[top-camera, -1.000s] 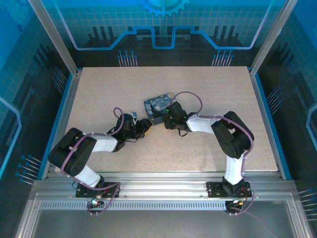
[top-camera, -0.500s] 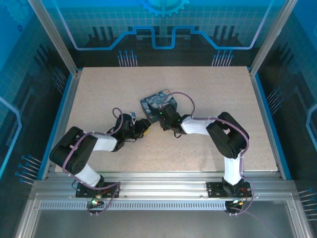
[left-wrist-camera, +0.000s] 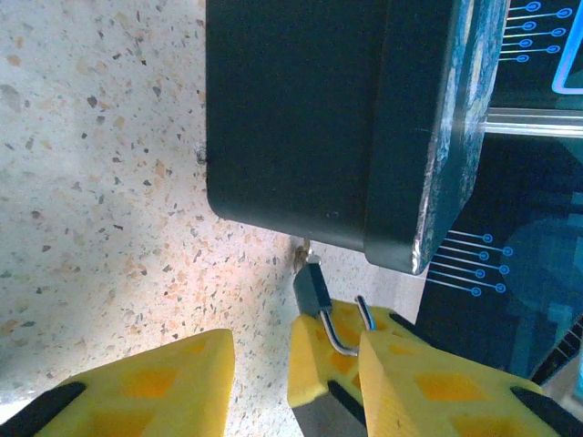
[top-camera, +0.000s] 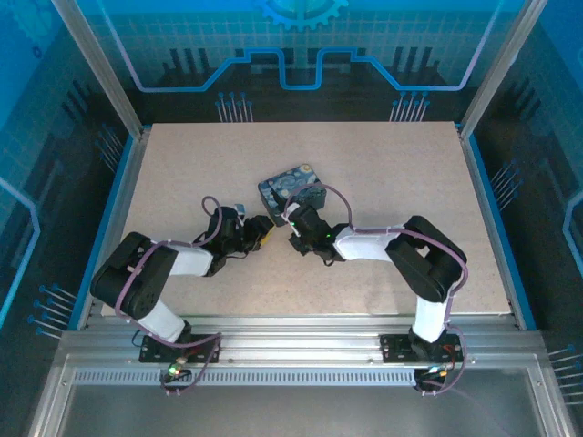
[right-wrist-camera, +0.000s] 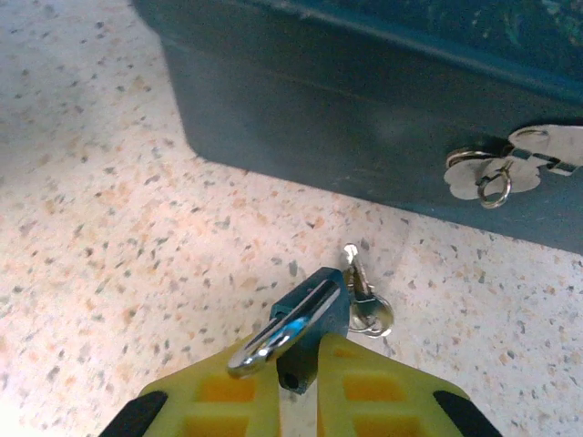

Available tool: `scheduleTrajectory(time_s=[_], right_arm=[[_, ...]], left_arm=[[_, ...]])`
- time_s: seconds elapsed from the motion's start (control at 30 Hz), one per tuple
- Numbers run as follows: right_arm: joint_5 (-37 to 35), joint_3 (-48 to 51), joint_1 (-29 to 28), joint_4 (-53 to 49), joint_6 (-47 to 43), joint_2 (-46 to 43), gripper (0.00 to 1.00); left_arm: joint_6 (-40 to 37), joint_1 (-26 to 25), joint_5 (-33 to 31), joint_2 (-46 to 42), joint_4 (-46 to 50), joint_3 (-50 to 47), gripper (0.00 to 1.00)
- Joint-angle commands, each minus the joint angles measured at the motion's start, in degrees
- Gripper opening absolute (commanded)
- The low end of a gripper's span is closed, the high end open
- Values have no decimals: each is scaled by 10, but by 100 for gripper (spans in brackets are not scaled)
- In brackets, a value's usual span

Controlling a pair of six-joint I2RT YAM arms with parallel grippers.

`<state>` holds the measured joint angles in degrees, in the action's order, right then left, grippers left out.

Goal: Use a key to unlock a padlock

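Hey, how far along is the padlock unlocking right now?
Done: the right gripper is shut on the padlock. In hand: the key juts out at the lock body's end, ring attached; whether it is seated is unclear. The left gripper hovers open alongside. Left, as far as shows: nothing of the unlocking; the shackle is already popped.

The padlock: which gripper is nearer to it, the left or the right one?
Right. The right gripper pinches the padlock between its fingers; the left gripper stands open close beside it.
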<state>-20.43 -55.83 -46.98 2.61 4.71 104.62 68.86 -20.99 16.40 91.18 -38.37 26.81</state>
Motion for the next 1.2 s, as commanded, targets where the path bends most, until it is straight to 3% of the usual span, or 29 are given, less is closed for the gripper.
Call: scheduleTrajectory(time_s=[0.0,0.33,0.63,0.93,1.17], right_arm=[[6,12,-1,7,-30,-38,12],[111,82,61,13,19,-174,11],[146,112,119,-1,69,-203,11],[96,115,199,-82,162,-175,12],[38,64,209,-184,213,-100,14]], left_arm=[[-12,6,10,-5,-2,-4,41],[-13,6,11,-11,3,-3,41],[-13,6,16,-17,3,-6,41],[-23,6,16,-44,25,-9,41],[-28,6,13,-58,36,-11,42]])
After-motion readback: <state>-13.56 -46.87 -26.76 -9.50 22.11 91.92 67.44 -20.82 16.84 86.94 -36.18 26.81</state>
